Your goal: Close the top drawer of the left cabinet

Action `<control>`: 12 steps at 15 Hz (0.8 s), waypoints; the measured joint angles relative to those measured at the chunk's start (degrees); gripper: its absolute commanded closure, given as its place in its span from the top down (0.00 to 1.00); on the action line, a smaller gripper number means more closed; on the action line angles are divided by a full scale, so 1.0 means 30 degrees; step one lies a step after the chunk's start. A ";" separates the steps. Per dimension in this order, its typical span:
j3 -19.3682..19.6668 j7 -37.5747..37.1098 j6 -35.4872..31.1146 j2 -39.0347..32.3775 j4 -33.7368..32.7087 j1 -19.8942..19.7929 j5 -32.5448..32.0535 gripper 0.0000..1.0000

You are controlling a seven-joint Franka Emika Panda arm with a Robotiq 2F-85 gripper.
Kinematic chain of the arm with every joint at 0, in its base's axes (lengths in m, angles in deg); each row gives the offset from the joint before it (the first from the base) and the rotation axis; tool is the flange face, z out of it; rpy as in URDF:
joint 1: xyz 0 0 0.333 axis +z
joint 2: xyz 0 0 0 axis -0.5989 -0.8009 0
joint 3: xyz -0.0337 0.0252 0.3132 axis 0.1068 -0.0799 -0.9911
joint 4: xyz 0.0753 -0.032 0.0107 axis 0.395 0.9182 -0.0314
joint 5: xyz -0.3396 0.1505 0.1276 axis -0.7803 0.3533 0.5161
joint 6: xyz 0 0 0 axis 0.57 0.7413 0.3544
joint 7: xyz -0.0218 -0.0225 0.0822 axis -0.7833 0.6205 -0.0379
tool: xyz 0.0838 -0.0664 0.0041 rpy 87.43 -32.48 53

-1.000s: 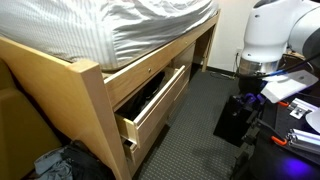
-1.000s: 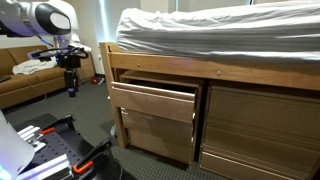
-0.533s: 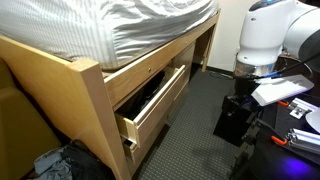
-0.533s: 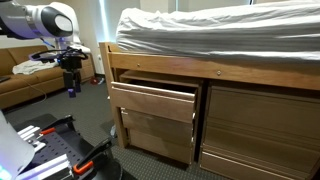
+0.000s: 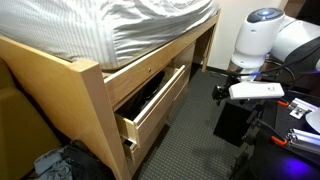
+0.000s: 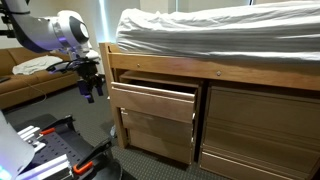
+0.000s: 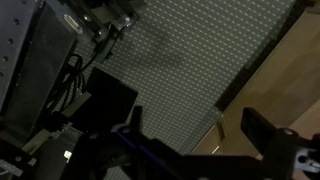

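A: What is the task status in an exterior view?
B: We find the top drawer (image 5: 155, 100) of the left cabinet (image 5: 95, 105) pulled well out, with its dark interior exposed. We judge that closing has not yet begun. 3 steps remain: approach, contact with the front panel, and the full push.
A: What is the arm pose there?
B: The arm (image 5: 262, 35) stands well apart from the drawer. Its wrist link lies level, with the gripper (image 5: 220, 92) at the end nearest the cabinet.
A: Does an exterior view show the front panel head-on?
B: Yes. The top drawer (image 6: 152, 100) juts out beyond the lower drawer (image 6: 155, 140). The gripper (image 6: 89, 90) hangs well away from its outer corner, not touching it.
A: What does the wrist view show?
B: We see carpet (image 7: 180, 70) and light wood (image 7: 285, 90) at the right edge, but we cannot tell which part the wood belongs to. The gripper (image 7: 195, 150) has its 2 fingers (image 7: 258, 128) spread wide with nothing between them
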 measured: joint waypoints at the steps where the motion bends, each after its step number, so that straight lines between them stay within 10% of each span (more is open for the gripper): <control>1: 0.1118 -0.1595 -0.0400 -0.0410 -0.0138 0.0655 -0.1227 1.00; 5: 0.5030 -0.7725 -0.1942 -0.2999 -0.1312 0.3923 -0.4505 1.00; 12: 0.5057 -0.8053 -0.2006 -0.3393 -0.1606 0.4129 -0.4544 1.00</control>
